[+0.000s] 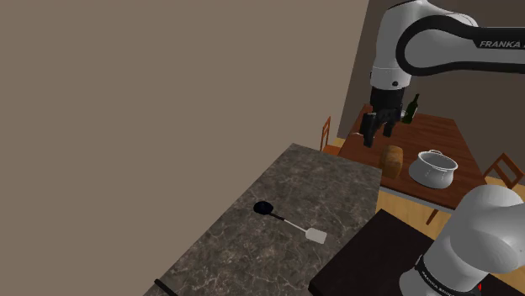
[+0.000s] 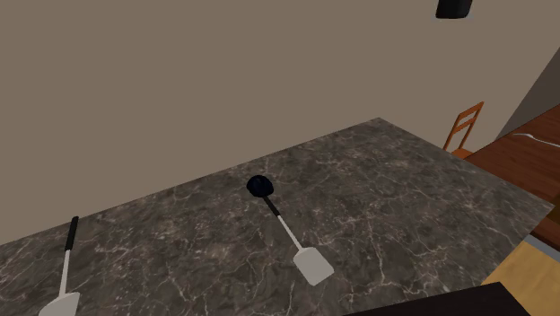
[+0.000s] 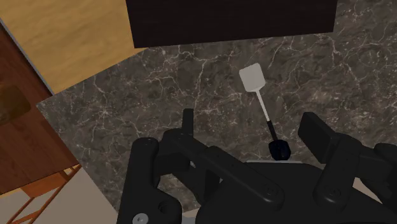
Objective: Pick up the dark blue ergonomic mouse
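The dark blue mouse (image 1: 263, 207) (image 2: 259, 186) is a small rounded lump near the middle of the dark marbled counter (image 1: 252, 252). It lies right at the black handle end of a white-bladed spatula (image 1: 315, 235) (image 2: 312, 266). My gripper (image 1: 379, 134) hangs high in the air beyond the counter's far end, towards the shoulder view's upper right, well away from the mouse. In the wrist view its fingers (image 3: 188, 121) stand apart with nothing between them, and the mouse (image 3: 278, 150) lies far below, close to the right finger in the picture.
A second spatula (image 2: 63, 296) with a black handle lies at the counter's other end. Beyond the counter stands a wooden table (image 1: 454, 143) with a grey pot (image 1: 432, 167), a dark bottle (image 1: 411, 108) and a brown canister (image 1: 393, 159). Wooden chairs (image 2: 463, 127) stand beside it. A plain wall runs along the counter.
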You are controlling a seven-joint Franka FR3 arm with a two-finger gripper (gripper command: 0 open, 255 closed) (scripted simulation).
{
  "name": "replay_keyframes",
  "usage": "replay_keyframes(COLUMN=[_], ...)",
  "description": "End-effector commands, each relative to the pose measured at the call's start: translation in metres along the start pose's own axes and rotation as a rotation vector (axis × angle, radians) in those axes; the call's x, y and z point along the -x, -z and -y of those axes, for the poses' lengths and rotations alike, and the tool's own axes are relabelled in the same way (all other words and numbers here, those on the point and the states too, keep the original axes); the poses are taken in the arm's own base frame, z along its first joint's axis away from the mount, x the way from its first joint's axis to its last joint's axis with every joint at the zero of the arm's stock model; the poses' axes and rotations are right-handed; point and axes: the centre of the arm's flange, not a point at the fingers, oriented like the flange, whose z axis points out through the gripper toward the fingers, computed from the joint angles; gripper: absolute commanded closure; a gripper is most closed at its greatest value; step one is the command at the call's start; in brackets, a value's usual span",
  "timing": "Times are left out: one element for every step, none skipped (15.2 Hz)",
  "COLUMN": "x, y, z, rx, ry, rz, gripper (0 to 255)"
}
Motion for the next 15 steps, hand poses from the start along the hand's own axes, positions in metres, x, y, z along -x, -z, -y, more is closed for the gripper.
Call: replay_keyframes(x=[0.000,-0.007,-0.014,-0.020,-0.027,-0.034,-0.041,-0.048,-0.055,-0.062,-0.069,-0.076,-0.083,-0.091,-0.098], y=[0.000,-0.010,-0.020,-0.030,-0.040,-0.050,-0.060,-0.070,-0.080,-0.090,-0.099,-0.109,-0.119,-0.128,-0.137], z=[0.000,0.002,0.005,0.008,0.011,0.014,0.017,0.020,0.023,0.027,0.030,0.034,0.038,0.041,0.046], rx=[0.000,-0.005,-0.010,-0.016,-0.021,-0.026,-0.031,-0.036,-0.042,-0.047,-0.052,-0.057,-0.063,-0.068,-0.073], ry=[0.000,0.010,0.019,0.029,0.039,0.049,0.058,0.068,0.078,0.088,0.097,0.107,0.117,0.127,0.136], rz=[0.000,-0.006,-0.012,-0.018,-0.025,-0.031,-0.037,-0.043,-0.049,-0.055,-0.062,-0.068,-0.074,-0.080,-0.086], gripper=[0,0,0,0,0,0,0,0,0,0,0,0,0,0,0])
